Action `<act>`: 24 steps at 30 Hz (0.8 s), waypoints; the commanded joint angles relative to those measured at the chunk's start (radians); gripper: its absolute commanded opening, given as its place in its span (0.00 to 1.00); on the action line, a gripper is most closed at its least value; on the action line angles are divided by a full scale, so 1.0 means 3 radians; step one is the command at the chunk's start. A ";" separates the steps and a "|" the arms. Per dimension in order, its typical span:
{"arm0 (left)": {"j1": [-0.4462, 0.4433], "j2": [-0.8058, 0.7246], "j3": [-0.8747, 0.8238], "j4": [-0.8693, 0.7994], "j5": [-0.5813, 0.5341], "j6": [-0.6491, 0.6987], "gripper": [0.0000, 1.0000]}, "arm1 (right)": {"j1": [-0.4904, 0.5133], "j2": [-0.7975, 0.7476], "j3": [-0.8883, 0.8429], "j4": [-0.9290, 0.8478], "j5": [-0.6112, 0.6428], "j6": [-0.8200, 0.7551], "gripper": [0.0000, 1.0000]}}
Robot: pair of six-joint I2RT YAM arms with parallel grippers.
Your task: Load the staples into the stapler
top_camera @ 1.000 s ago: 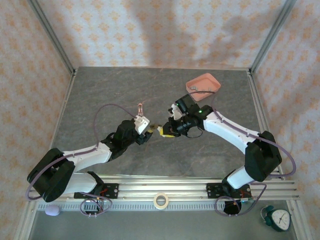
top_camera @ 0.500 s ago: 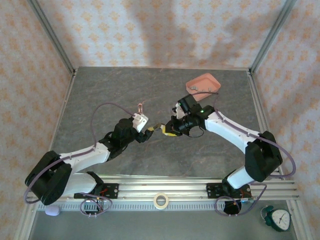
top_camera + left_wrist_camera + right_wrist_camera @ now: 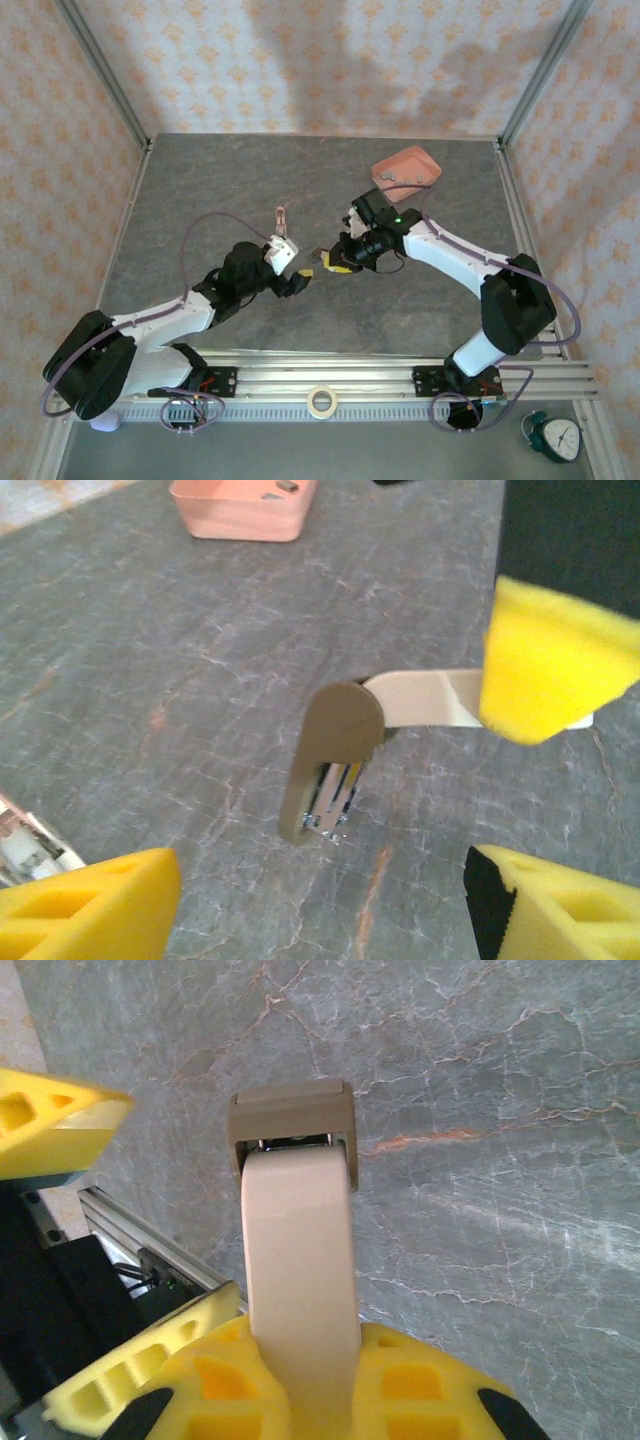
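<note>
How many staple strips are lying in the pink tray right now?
2 staples, both in the pink tray: one at its left end, the other nearer the middle. They're tiny, so more may be hidden.

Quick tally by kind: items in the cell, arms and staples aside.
stapler: 1
pink tray: 1
small pink item: 1
tape roll: 1
clock: 1
lilac object: 1
Total: 6
</note>
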 commanded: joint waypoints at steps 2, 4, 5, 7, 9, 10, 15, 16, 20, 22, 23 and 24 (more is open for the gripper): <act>-0.0005 0.0175 0.0212 0.0077 0.0250 0.0328 0.75 | -0.0006 -0.0067 0.0107 -0.0096 -0.0126 -0.0177 0.00; -0.0006 0.0254 0.0283 0.0103 0.0263 0.0484 0.75 | -0.0007 -0.0085 0.0096 -0.0105 -0.0152 -0.0215 0.00; -0.0004 0.0295 0.0329 0.0101 0.0253 0.0557 0.75 | -0.0008 -0.0094 0.0093 -0.0103 -0.0169 -0.0231 0.00; -0.0005 0.0387 0.0424 0.0056 0.0239 0.0672 0.75 | -0.0008 -0.0115 0.0079 -0.0106 -0.0196 -0.0256 0.00; -0.0006 0.0483 0.0508 -0.0016 0.0265 0.0792 0.75 | -0.0008 -0.0126 0.0063 -0.0110 -0.0239 -0.0287 0.00; -0.0005 0.0518 0.0537 -0.0051 0.0289 0.0836 0.74 | -0.0008 -0.0130 0.0055 -0.0114 -0.0254 -0.0298 0.00; -0.0005 0.0669 0.0685 -0.0239 0.0453 0.1070 0.68 | -0.0008 -0.0186 0.0022 -0.0105 -0.0325 -0.0354 0.00; -0.0005 0.0690 0.0705 -0.0290 0.0476 0.1118 0.66 | -0.0003 -0.0194 0.0016 -0.0103 -0.0346 -0.0367 0.00; -0.0005 0.0749 0.0789 -0.0448 0.0481 0.1262 0.60 | 0.0000 -0.0231 0.0029 -0.0150 -0.0393 -0.0441 0.00; -0.0005 0.0757 0.0811 -0.0472 0.0506 0.1289 0.56 | -0.0003 -0.0233 0.0041 -0.0187 -0.0395 -0.0476 0.00; -0.0007 0.0755 0.0818 -0.0483 0.0517 0.1275 0.52 | -0.0002 -0.0233 0.0045 -0.0199 -0.0386 -0.0485 0.00; -0.0006 0.0763 0.0836 -0.0493 0.0529 0.1248 0.49 | -0.0003 -0.0233 0.0047 -0.0206 -0.0380 -0.0495 0.00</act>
